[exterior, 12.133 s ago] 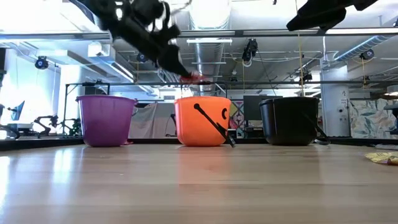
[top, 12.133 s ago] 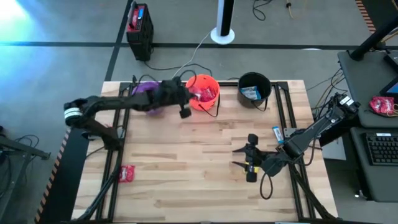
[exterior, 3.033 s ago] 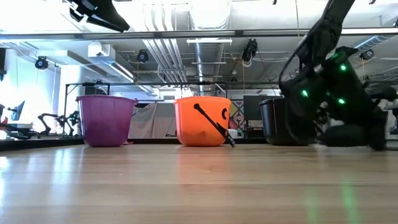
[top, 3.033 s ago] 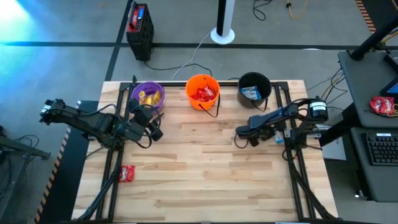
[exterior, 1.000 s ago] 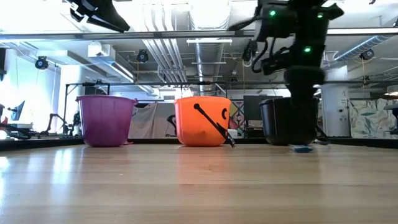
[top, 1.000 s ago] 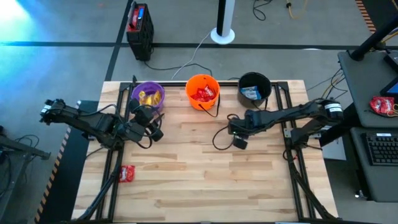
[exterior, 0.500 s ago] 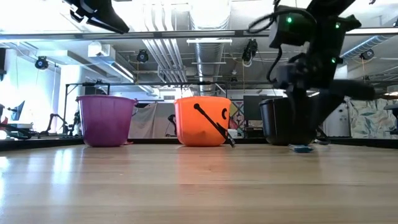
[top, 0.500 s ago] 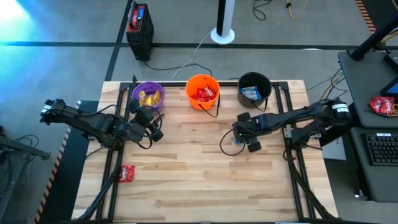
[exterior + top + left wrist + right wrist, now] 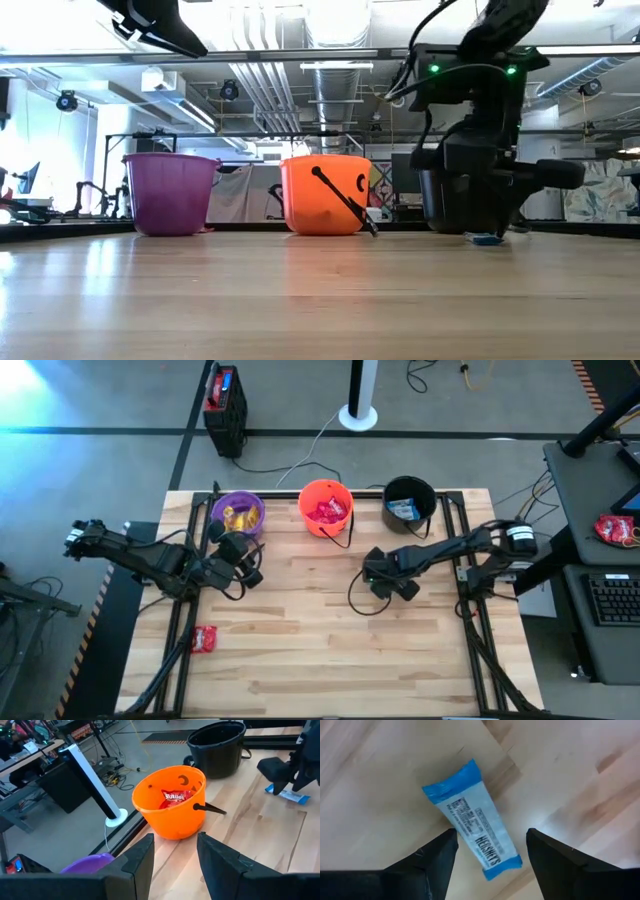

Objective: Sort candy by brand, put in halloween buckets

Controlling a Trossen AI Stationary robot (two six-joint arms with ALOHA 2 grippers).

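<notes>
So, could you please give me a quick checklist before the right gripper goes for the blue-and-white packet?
1. Right gripper jaws open: ok.
2. Blue-and-white wrapped candy packet lies flat on the wooden table between the fingers: ok.
3. Packet clear of other candy: ok.
4. Round black plastic bucket upright, already holding a blue-and-white packet: ok.
5. Left gripper waits by the purple bucket, out of the way: ok.
6. Fingers level with packet: ok.

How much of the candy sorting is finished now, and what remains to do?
Done: yellow packets lie in the purple plastic bucket, red in the orange bucket, blue-and-white in the black bucket. In hand: the open right gripper hangs over a blue-and-white packet. Left: a red packet. The left gripper waits.
</notes>
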